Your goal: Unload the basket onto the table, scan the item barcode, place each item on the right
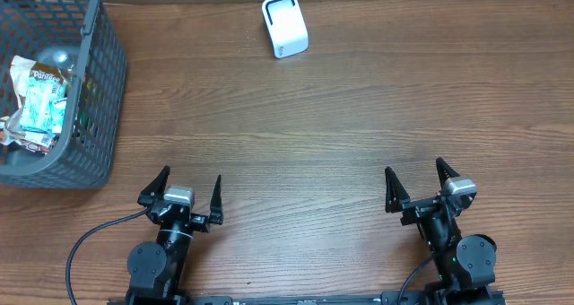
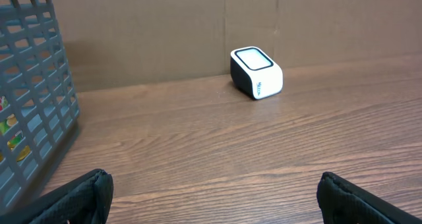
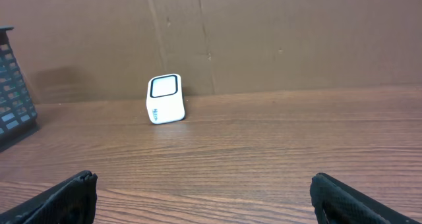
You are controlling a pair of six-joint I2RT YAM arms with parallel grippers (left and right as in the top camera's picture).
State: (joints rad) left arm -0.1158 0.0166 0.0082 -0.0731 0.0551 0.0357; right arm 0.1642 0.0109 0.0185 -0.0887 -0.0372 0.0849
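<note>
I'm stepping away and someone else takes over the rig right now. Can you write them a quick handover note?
Left gripper: open, empty, at the near table edge.
Right gripper: open, empty, at the near table edge.
Things: white scanner stands at the far side, about centre. Packaged items lie in the grey basket at the far left.
Done: nothing; no item picked.
Left: take an item from the basket and show its barcode to the scanner.

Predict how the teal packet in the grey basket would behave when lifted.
The teal packet looks like crinkled film, so it probably flexes when gripped. It seems thin, so likely light. Wedged in the crowded basket, it may snag.
</note>
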